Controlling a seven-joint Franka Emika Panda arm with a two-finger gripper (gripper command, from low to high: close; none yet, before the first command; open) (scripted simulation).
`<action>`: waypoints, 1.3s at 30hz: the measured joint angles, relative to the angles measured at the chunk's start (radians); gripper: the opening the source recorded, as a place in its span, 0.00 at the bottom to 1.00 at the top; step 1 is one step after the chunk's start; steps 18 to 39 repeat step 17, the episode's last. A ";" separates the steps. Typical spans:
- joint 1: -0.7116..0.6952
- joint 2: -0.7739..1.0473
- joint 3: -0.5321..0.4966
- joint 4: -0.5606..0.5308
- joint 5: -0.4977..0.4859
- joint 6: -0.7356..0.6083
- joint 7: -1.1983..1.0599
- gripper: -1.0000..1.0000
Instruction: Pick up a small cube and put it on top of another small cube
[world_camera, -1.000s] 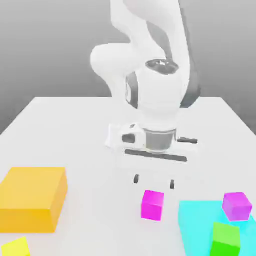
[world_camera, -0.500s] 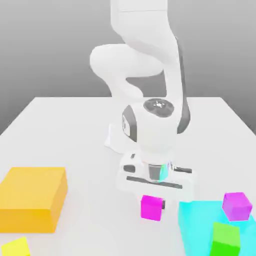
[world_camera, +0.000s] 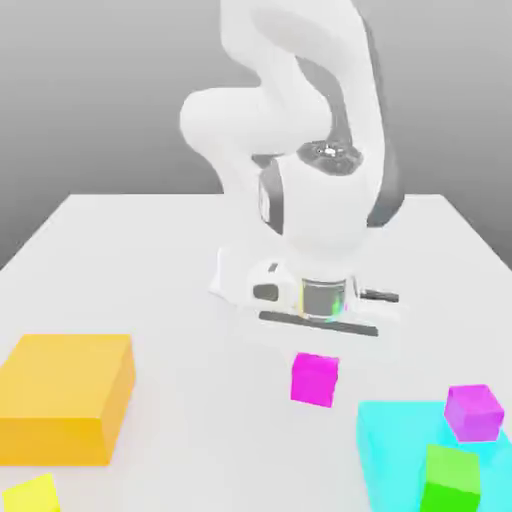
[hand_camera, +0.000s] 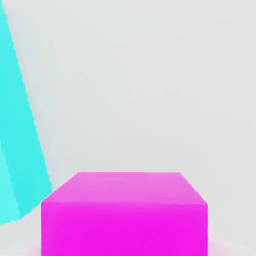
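a: where is the small magenta cube?

b: in the exterior view it sits directly under the white arm's hand, apparently off the white tabletop. in the hand view the same cube appears close up, with the tabletop pale beyond it.

a: is the hand grasping it?

b: the cube sits right under the hand, but the fingers are hidden, so i cannot tell whether they are clenched on it.

a: what else is on the tabletop?

b: a large cyan block towards the exterior view's right, carrying a paler purple cube and a green cube. a large orange block lies well apart on the exterior view's left, with a small yellow cube just in front of it.
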 joint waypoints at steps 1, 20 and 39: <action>0.019 0.001 0.013 0.035 0.000 -0.034 0.035 0.00; 0.179 0.142 0.070 0.315 -0.075 -0.179 0.394 1.00; 0.179 0.142 0.070 0.315 -0.075 -0.179 0.394 1.00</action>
